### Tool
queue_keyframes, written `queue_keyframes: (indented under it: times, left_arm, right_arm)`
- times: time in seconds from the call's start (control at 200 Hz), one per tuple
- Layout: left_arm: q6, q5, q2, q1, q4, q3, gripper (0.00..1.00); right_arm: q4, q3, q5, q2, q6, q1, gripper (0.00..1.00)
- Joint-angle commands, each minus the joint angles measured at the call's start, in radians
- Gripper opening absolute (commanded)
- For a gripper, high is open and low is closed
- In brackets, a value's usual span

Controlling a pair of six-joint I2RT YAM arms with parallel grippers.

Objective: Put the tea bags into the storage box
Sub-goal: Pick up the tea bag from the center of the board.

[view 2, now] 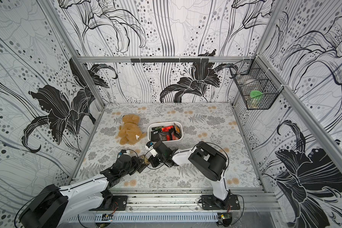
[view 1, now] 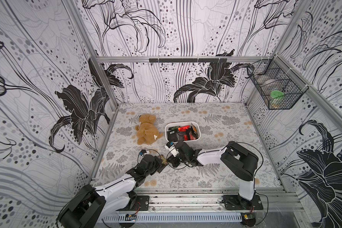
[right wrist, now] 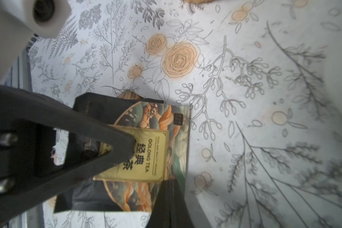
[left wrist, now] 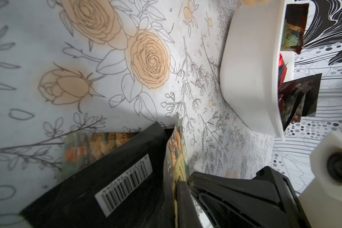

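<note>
the storage box stands in the middle of the worktop, just beside the teddy bear. many tea bags, black ones and red ones, lie inside it. in front of the box the two arms meet tip to tip. between them is an oolong tea bag with a yellow label, and a black tea bag with a barcode is right against it. both look tilted up from the worktop, not lying flat. the left tool is pressed together, with its tip on the printed face of the oolong tea bag. the right tool is pressed together too, at the corner of this same bag. which tool really pinches it, i cannot tell.
</note>
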Motion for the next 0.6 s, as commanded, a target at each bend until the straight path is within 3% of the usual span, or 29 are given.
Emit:
queue_keyframes:
  times: [0.0,0.205,0.295,0.496,0.596]
  left_arm:
    - [0.028,-0.024,-0.046,-0.004,-0.064,0.049,0.04]
    - [0.116,-0.082,-0.139,-0.007,-0.285,0.151,0.00]
    - [0.174,-0.130,-0.160,-0.008,-0.412,0.228,0.00]
    - [0.271,-0.236,-0.110,-0.016,-0.566,0.413,0.00]
    - [0.312,-0.243,-0.021,-0.023,-0.577,0.521,0.00]
  right_arm:
    - [0.095,-0.060,0.084,-0.085,0.024,-0.008,0.01]
    - [0.152,-0.199,0.350,-0.218,0.101,-0.046,0.06]
    - [0.215,-0.300,0.433,-0.309,0.162,-0.093,0.14]
    - [0.323,-0.458,0.476,-0.447,0.238,-0.192,0.28]
    - [0.345,-0.493,0.489,-0.479,0.248,-0.218,0.44]
